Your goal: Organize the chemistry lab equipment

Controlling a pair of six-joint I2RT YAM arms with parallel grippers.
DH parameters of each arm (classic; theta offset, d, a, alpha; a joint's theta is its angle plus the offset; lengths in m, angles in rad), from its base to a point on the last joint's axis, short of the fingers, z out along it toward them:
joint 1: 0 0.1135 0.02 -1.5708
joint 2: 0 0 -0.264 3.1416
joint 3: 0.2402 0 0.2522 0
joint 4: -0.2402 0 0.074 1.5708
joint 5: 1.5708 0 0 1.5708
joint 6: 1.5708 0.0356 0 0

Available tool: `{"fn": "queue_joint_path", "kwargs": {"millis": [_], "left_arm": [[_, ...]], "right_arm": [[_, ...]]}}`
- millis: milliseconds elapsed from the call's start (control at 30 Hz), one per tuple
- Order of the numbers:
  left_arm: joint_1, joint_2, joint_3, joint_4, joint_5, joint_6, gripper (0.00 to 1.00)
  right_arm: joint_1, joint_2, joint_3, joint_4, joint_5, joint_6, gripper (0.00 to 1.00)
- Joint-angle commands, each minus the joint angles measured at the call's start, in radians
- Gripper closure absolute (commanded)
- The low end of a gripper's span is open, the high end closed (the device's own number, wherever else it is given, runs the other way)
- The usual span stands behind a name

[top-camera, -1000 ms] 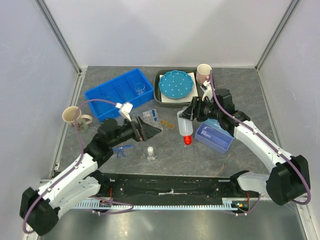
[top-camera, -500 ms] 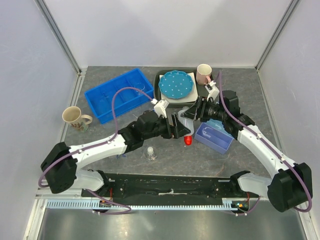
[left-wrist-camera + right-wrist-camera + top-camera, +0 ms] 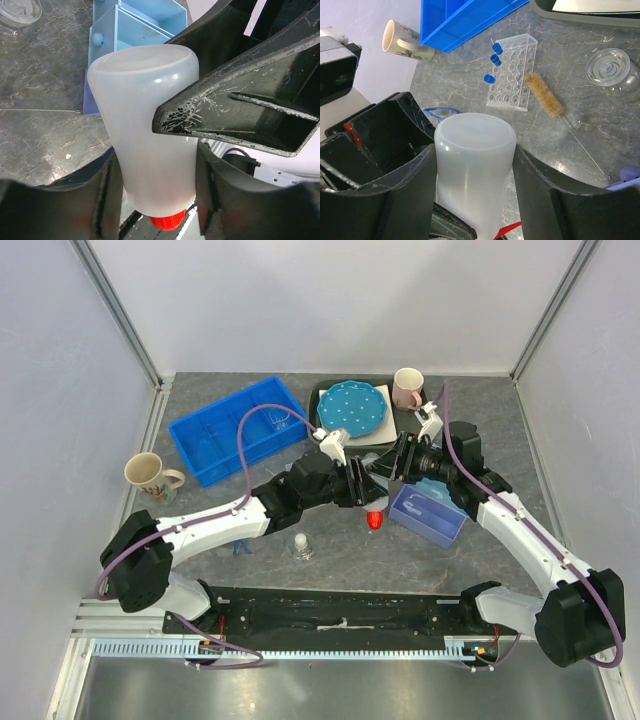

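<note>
Squeeze bottle (image 3: 147, 125): translucent white plastic, smooth, flat round base facing both wrist cameras, body tapering to red nozzle (image 3: 167, 221) that points down at grey table (image 3: 500, 430). Held mid-table between the two arms, just left of pale blue box (image 3: 428, 512). Right gripper (image 3: 475, 155) clamped on bottle, fingers snug on both sides. Left gripper (image 3: 156, 155) straddles same bottle nearer nozzle, fingers against its sides; gripping or only touching, cannot tell. Test-tube rack (image 3: 512, 72) lies on table beyond, three blue caps showing.
</note>
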Motion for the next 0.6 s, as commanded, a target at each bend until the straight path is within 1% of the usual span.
{"fn": "queue_joint_path", "kwargs": {"millis": [0,33,67,100,133,167,233,267,333,367,400,433,467,500,533,567], "left_arm": [[-0.001,-0.017,0.020,-0.017,-0.057,0.001,0.54],[-0.001,-0.031,0.012,-0.039,-0.065,0.017,0.59],[-0.001,-0.058,0.009,-0.053,-0.080,0.024,0.61],[0.001,-0.075,0.003,-0.069,-0.083,0.044,0.63],[0.006,-0.109,0.000,-0.101,-0.083,0.053,0.64],[0.010,-0.130,-0.005,-0.120,-0.083,0.061,0.64],[0.038,-0.169,-0.025,-0.152,-0.083,0.080,0.65],[0.055,-0.213,-0.034,-0.178,-0.071,0.083,0.66],[0.122,-0.258,-0.061,-0.217,-0.041,0.095,0.66],[0.151,-0.299,-0.066,-0.232,-0.007,0.101,0.66],[0.218,-0.322,-0.072,-0.250,0.013,0.116,0.66],[0.255,-0.337,-0.074,-0.273,0.036,0.127,0.66],[0.300,-0.359,-0.071,-0.287,0.094,0.136,0.66],[0.394,-0.362,-0.059,-0.298,0.130,0.158,0.66],[0.442,-0.362,-0.049,-0.309,0.162,0.168,0.66],[0.490,-0.355,-0.034,-0.339,0.218,0.182,0.66]], "right_arm": [[0.000,-0.041,0.005,0.030,-0.016,-0.011,0.43],[0.000,-0.047,0.013,0.023,-0.013,-0.035,0.37],[0.000,-0.052,0.020,0.016,-0.003,-0.081,0.28],[-0.002,-0.056,0.029,-0.013,0.014,-0.110,0.24],[-0.003,-0.065,0.049,-0.023,0.016,-0.147,0.22],[-0.002,-0.070,0.059,-0.042,0.020,-0.225,0.14],[-0.006,-0.097,0.082,-0.059,0.021,-0.311,0.02],[-0.011,-0.105,0.092,-0.090,0.005,-0.450,0.02],[-0.024,-0.121,0.137,-0.156,-0.025,-0.602,0.02],[-0.035,-0.122,0.148,-0.220,-0.036,-0.728,0.02],[-0.044,-0.127,0.149,-0.240,-0.045,-0.776,0.02],[-0.052,-0.128,0.142,-0.253,-0.067,-0.799,0.02],[-0.061,-0.127,0.129,-0.257,-0.100,-0.815,0.02],[-0.081,-0.122,0.102,-0.263,-0.140,-0.848,0.02],[-0.092,-0.118,0.086,-0.262,-0.180,-0.859,0.02],[-0.101,-0.116,0.071,-0.260,-0.258,-0.873,0.02]]}}
